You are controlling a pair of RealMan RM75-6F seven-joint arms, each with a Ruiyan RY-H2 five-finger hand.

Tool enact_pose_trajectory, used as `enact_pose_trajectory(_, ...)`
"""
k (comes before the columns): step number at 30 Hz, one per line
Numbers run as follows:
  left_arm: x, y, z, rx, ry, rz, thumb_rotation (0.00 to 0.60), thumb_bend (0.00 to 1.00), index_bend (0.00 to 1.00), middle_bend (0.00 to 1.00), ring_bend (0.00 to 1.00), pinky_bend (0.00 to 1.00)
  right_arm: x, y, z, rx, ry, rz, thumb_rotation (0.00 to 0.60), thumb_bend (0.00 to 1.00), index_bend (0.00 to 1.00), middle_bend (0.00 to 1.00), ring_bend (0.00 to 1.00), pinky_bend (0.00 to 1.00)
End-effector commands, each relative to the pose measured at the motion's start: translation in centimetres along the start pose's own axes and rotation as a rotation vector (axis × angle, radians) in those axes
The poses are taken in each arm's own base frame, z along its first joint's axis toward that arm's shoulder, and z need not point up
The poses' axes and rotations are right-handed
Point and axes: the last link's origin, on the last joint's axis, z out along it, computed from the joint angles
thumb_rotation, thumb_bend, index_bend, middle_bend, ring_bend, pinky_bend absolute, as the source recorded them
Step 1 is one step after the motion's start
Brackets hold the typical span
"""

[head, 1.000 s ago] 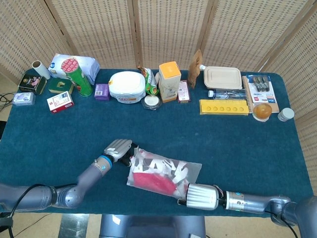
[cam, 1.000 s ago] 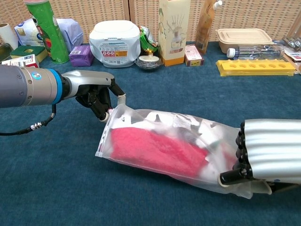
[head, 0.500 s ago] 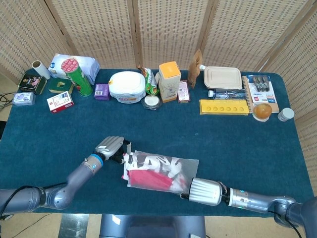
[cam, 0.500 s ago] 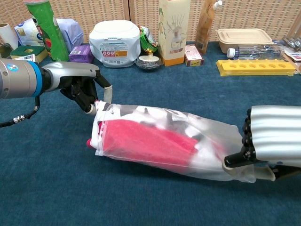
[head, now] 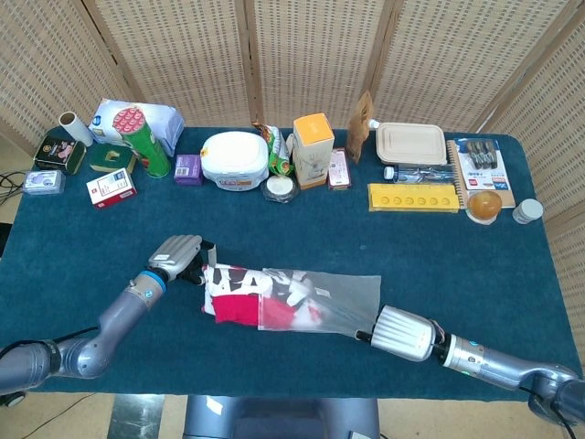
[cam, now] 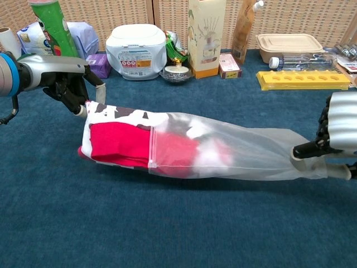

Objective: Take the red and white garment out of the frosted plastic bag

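Progress: I'd call it roughly halfway. The red and white garment (cam: 117, 137) is sticking out of the mouth of the frosted plastic bag (cam: 245, 151), but the rest of it is inside, showing as a pink blur through the plastic.

Left hand: the left hand (cam: 70, 84) has its fingers clamped on the upper far corner of the garment's free end, at the left end of the bundle. Looks like a firm pinch, not just a touch.

Right hand: the right hand (cam: 334, 137) is at the opposite end, fingers closed on the sealed bottom edge of the bag, holding it up off the blue table (head: 302, 219).

Where the stuff is: garment and bag are in one long line over the near part of the table, stretched between the two hands, well apart from the row of boxes and tubs at the back.

What's done: the bag mouth is open and the leading part of the cloth is clear of it.

What's left: my guess is the hands need to spread further apart until the tail end slips past the opening. Bag looks taut already, so it should slide rather than bunch.

Risk: the cloth could snag on the bag's mouth strip, or the bag could slip out of the right hand's hold.
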Motion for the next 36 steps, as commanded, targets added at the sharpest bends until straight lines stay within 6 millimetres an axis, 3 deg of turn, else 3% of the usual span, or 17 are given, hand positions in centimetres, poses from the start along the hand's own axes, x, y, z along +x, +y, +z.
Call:
enact_pose_trajectory(1,0.9,-1.1,0.1,0.028,0.031,0.006,0.600,0.43,0.78,1.00,1.00,1.00,0.0,0.7,-0.8,-0.037,-0.014,-0.007,0.600,0.56,0.82,0.94,1.00,1.00)
enact_pose_trajectory(12,3.8,-4.7,0.3,0.124,0.124,-0.009,0.600,0.43,0.78,1.00,1.00,1.00,-0.2,2.7,-2.5,-0.118,-0.054,-0.034,0.600,0.56,0.82,0.94,1.00,1.00)
enact_pose_trajectory(17,3.9,-5.3,0.5,0.132,0.121,-0.045,0.600,0.40,0.75,1.00,0.99,0.99,-0.4,3.2,-2.7,-0.140,-0.067,-0.038,0.600,0.55,0.81,0.93,1.00,1.00)
enact_pose_trajectory(19,3.5,-5.1,0.4,0.118,0.096,-0.053,0.600,0.36,0.64,0.96,0.90,0.96,-0.6,3.5,-2.8,-0.156,-0.079,-0.049,0.600,0.53,0.77,0.90,1.00,1.00)
enact_pose_trajectory(20,3.4,-4.9,0.4,0.107,0.086,-0.048,0.600,0.32,0.54,0.90,0.81,0.94,-0.6,3.7,-2.9,-0.167,-0.084,-0.056,0.600,0.52,0.75,0.87,1.00,1.00)
enact_pose_trajectory(23,3.4,-4.7,0.1,0.086,0.075,-0.040,0.600,0.26,0.29,0.64,0.55,0.79,-0.6,4.2,-3.2,-0.202,-0.094,-0.060,0.600,0.44,0.62,0.75,0.96,1.00)
enact_pose_trajectory(25,3.5,-4.8,-0.1,0.082,0.074,-0.041,0.600,0.22,0.09,0.43,0.33,0.58,-0.5,4.4,-3.5,-0.229,-0.100,-0.055,0.600,0.34,0.47,0.65,0.89,0.94)
enact_pose_trajectory(26,3.6,-4.9,-0.3,0.081,0.072,-0.043,0.600,0.20,0.05,0.36,0.26,0.51,-0.4,4.6,-3.7,-0.250,-0.099,-0.053,0.600,0.29,0.42,0.61,0.86,0.91)
enact_pose_trajectory(28,3.9,-5.0,-0.5,0.082,0.081,-0.041,0.600,0.13,0.00,0.21,0.10,0.34,-0.3,4.8,-4.0,-0.279,-0.098,-0.044,0.600,0.15,0.28,0.50,0.77,0.83)
enact_pose_trajectory(30,4.2,-5.2,-0.9,0.080,0.098,-0.044,0.600,0.10,0.00,0.15,0.04,0.26,-0.3,4.9,-4.2,-0.311,-0.099,-0.034,0.600,0.09,0.21,0.42,0.69,0.79)
enact_pose_trajectory(36,5.1,-5.8,-2.2,0.076,0.141,-0.078,0.600,0.07,0.00,0.12,0.02,0.21,-0.1,4.8,-4.8,-0.359,-0.115,0.023,0.535,0.04,0.08,0.30,0.53,0.67)
